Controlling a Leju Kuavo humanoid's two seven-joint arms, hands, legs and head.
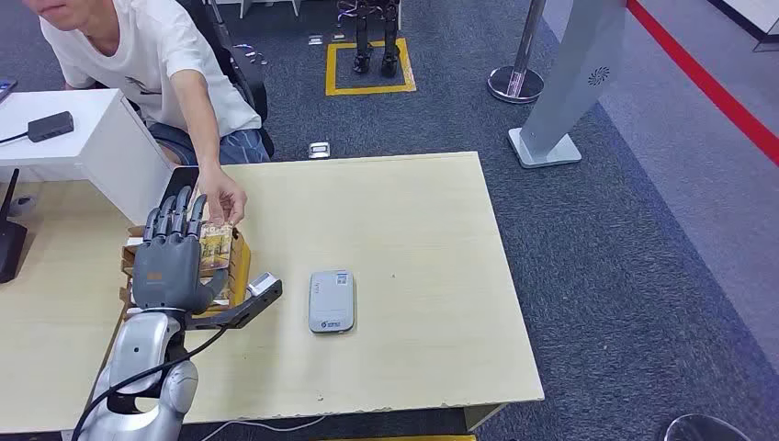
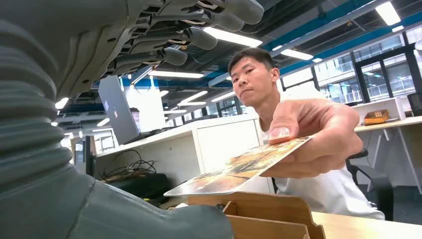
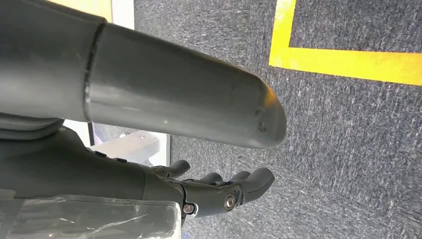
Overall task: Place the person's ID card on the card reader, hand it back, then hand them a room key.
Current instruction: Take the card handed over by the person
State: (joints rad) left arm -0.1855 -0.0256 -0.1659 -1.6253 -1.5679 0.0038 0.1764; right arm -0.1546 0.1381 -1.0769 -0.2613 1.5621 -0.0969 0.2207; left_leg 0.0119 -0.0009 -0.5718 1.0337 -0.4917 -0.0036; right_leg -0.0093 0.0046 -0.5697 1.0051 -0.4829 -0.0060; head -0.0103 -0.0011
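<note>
My left hand (image 1: 170,253) is raised over a wooden card holder (image 1: 241,266) at the table's left side, with its fingers (image 2: 199,30) spread straight. A person's hand (image 1: 223,196) holds a card with an orange picture (image 1: 216,246) by its far end. In the left wrist view the card (image 2: 239,167) lies in the gap between my fingers and my thumb (image 2: 149,219), and neither closes on it. The grey card reader (image 1: 331,300) lies flat on the table to the right of the holder, with nothing on it. My right hand (image 3: 219,191) hangs over the carpet, holding nothing.
The person sits behind the table's far left corner, beside a white counter (image 1: 101,138). A black device (image 1: 9,243) stands at the left edge. Bare tabletop (image 1: 432,276) stretches right of the reader. A grey sign stand (image 1: 570,92) and a stanchion base (image 1: 514,83) stand on the carpet beyond.
</note>
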